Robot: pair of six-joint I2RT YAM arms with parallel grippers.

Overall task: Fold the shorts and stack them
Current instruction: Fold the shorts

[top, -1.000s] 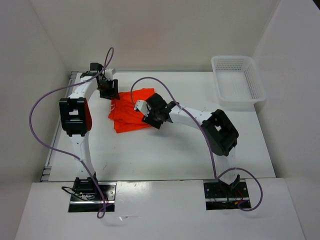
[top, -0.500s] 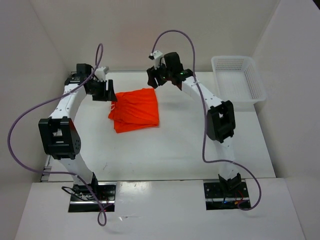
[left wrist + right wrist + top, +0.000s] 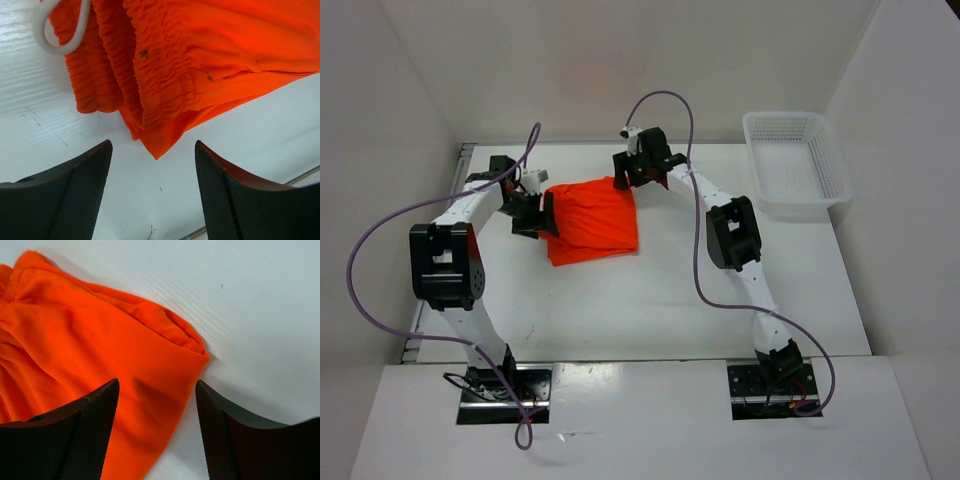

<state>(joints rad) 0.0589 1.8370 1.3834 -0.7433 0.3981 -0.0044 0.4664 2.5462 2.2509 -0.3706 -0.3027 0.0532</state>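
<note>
The bright orange shorts (image 3: 592, 220) lie folded on the white table, left of centre. My left gripper (image 3: 542, 213) is open at their left edge. In the left wrist view its open jaws frame the bunched elastic waistband (image 3: 165, 75) and one fabric corner, with the white drawstring (image 3: 60, 30) at top left. My right gripper (image 3: 623, 177) is open at the shorts' far right corner. In the right wrist view its open jaws straddle that folded corner (image 3: 150, 370). Neither gripper holds anything.
A white mesh basket (image 3: 794, 163) stands at the back right of the table (image 3: 670, 300). White walls enclose the table on the left, back and right. A metal rail runs along the table's left edge (image 3: 420, 320).
My left gripper moved a short way toward the front along the shorts' left edge. My right gripper swung from over the shorts to the back, then came down to their far right corner.
</note>
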